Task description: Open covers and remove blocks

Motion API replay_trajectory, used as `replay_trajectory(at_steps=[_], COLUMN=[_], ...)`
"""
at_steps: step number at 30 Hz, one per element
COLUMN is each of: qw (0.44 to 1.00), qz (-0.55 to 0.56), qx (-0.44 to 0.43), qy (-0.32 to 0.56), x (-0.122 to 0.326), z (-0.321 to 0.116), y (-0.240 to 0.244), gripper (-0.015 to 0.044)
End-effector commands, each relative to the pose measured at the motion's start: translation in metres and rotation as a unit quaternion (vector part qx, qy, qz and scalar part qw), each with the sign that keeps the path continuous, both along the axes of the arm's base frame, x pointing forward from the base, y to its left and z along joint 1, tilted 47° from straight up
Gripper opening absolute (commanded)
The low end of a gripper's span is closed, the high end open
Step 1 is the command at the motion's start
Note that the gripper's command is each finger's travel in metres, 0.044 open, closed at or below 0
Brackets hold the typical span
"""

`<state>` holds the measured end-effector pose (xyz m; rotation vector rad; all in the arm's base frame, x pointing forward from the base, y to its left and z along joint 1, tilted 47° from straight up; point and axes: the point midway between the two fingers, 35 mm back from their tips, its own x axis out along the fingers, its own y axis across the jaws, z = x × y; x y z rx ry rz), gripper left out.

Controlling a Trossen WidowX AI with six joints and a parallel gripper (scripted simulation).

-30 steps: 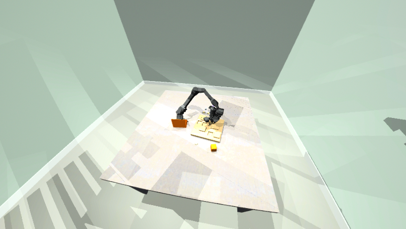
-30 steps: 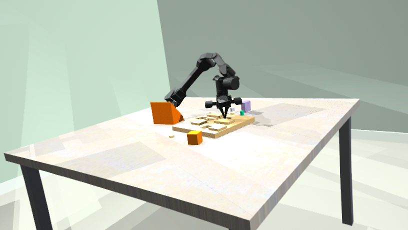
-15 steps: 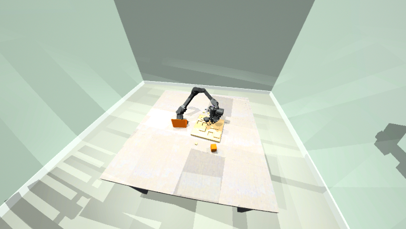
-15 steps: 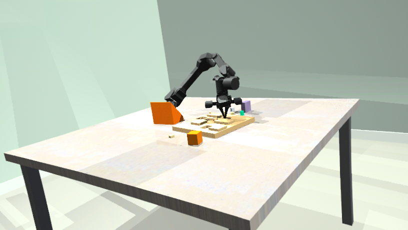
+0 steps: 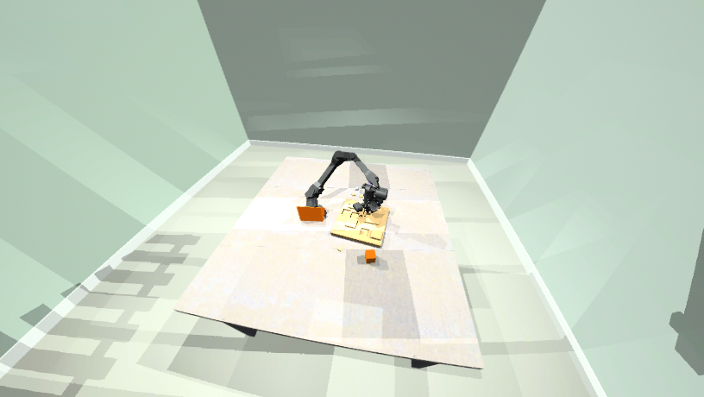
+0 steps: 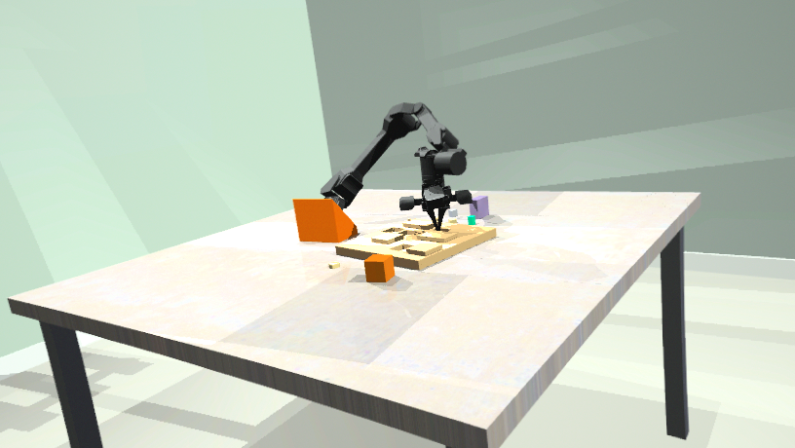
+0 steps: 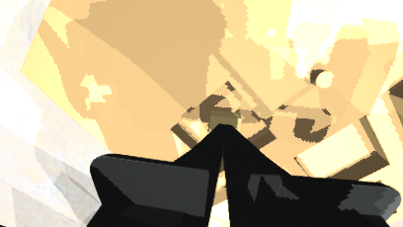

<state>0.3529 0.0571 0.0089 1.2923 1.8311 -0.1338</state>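
Note:
The wooden puzzle board [image 5: 347, 231] [image 6: 378, 252] [image 7: 148, 99] lies on the table. My gripper [image 6: 437, 228] [image 7: 224, 130] is shut and empty, pointing down, its tips low over the board's back half. In the wrist view a small olive block [image 7: 224, 118] shows in a square well just ahead of the tips. Several flat covers lie on the board, among them a front cover [image 6: 426, 248] and a left cover [image 6: 387, 238]. A round pin [image 7: 324, 79] stands out. A small pale block [image 5: 339, 248] [image 6: 333, 265] lies on the table in front of the board. Two pale pieces lie behind the board.
An orange cube [image 5: 370, 256] [image 6: 379, 268] stands in front of the board. An orange wedge [image 5: 311, 213] [image 6: 317, 220] stands by the arm's base. Behind the board are a purple block [image 6: 479, 206], a green piece [image 6: 472, 220] and a grey piece [image 6: 452, 212].

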Motion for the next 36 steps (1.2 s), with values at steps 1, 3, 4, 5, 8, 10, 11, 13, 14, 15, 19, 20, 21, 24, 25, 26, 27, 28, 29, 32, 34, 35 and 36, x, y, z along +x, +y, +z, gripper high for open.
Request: replay_trajectory(at_steps=[1, 3, 4, 5, 8, 10, 11, 13, 14, 15, 19, 20, 21, 24, 25, 26, 27, 28, 29, 32, 34, 35, 36], qw=[1.0, 1.0, 1.0, 1.0, 1.0, 1.0, 1.0, 1.0, 1.0, 1.0, 1.0, 1.0, 1.0, 1.0, 1.0, 1.0, 1.0, 1.0, 1.0, 1.0, 1.0, 1.0, 1.0], qz=[0.0, 0.0, 0.0, 0.0, 0.0, 0.0, 0.0, 0.0, 0.0, 0.0, 0.0, 0.0, 0.0, 0.001, 0.001, 0.001, 0.001, 0.001, 0.001, 0.001, 0.0, 0.0, 0.0], qx=[0.002, 0.002, 0.002, 0.002, 0.002, 0.002, 0.0, 0.0, 0.0, 0.0, 0.001, 0.001, 0.001, 0.002, 0.002, 0.002, 0.002, 0.001, 0.001, 0.001, 0.001, 0.001, 0.001], qy=[0.0, 0.0, 0.0, 0.0, 0.0, 0.0, 0.0, 0.0, 0.0, 0.0, 0.0, 0.0, 0.0, 0.004, 0.003, 0.003, 0.003, 0.002, 0.002, 0.001, 0.001, 0.0, 0.0], x=[0.0, 0.0, 0.0, 0.0, 0.0, 0.0, 0.0, 0.0, 0.0, 0.0, 0.001, 0.001, 0.001, 0.0, 0.0, 0.001, 0.002, 0.003, 0.003, 0.005, 0.006, 0.006, 0.006], z=[0.0, 0.0, 0.0, 0.0, 0.0, 0.0, 0.0, 0.001, 0.001, 0.002, 0.006, 0.006, 0.007, 0.007, 0.01, 0.013, 0.016, 0.019, 0.022, 0.032, 0.039, 0.042, 0.044], y=[0.002, 0.002, 0.002, 0.002, 0.002, 0.002, 0.0, -0.001, -0.001, -0.002, -0.005, -0.006, -0.007, -0.006, -0.009, -0.012, -0.016, -0.019, -0.023, -0.033, -0.04, -0.043, -0.045], gripper=[0.0, 0.0, 0.0, 0.0, 0.0, 0.0, 0.0, 0.0, 0.0, 0.0, 0.0, 0.0, 0.0, 0.0053, 0.0079, 0.0105, 0.0131, 0.0144, 0.0144, 0.0144, 0.0144, 0.0144, 0.0144])
